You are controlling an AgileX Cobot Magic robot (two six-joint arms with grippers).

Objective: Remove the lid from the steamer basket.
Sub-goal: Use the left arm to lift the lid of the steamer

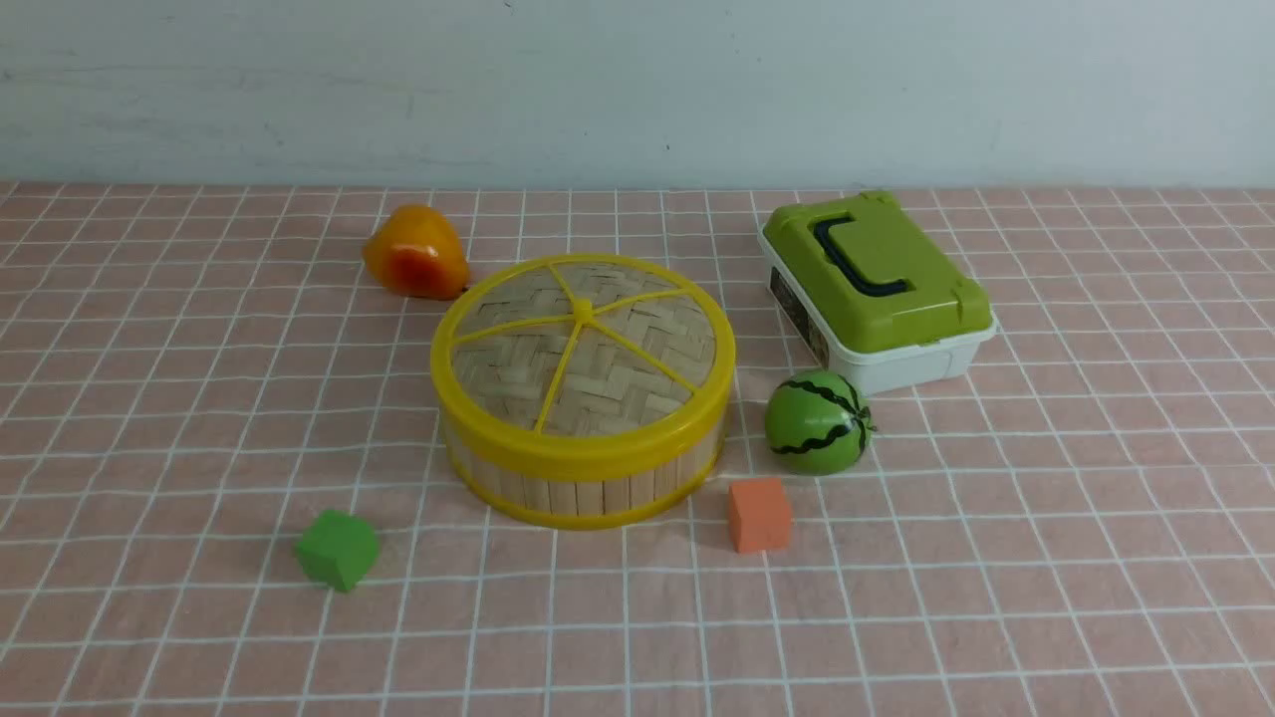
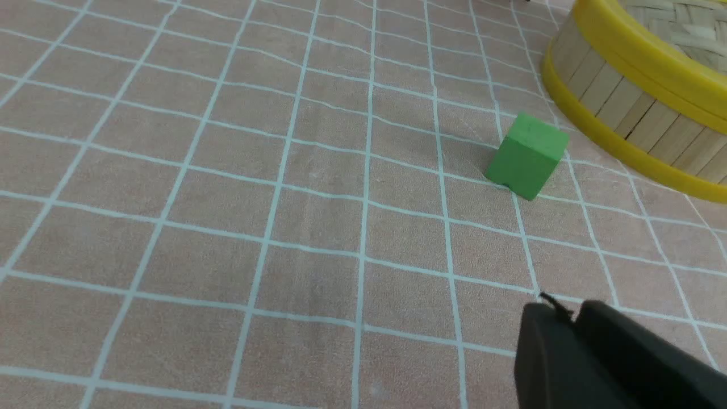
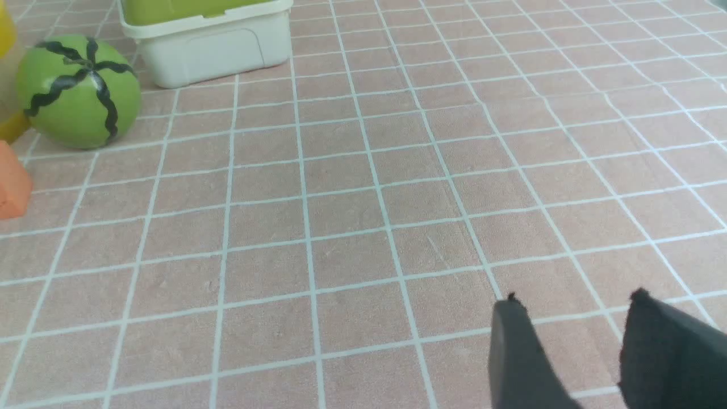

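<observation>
The lid [image 1: 583, 349], a woven bamboo disc with a yellow rim and yellow spokes, sits closed on the steamer basket [image 1: 583, 486] at the middle of the table. The basket's slat wall [image 2: 630, 116] and the lid's rim [image 2: 653, 65] show in the left wrist view. Neither arm shows in the front view. My left gripper [image 2: 562, 309] is shut and empty over bare cloth, short of the basket. My right gripper [image 3: 573, 304] is open and empty over bare cloth, well away from the basket.
A green cube [image 1: 338, 549] lies front left of the basket, an orange cube [image 1: 759, 514] front right. A toy watermelon [image 1: 818, 422] and a white box with a green lid [image 1: 877, 289] stand to the right. An orange pear-like fruit [image 1: 415, 253] lies behind left.
</observation>
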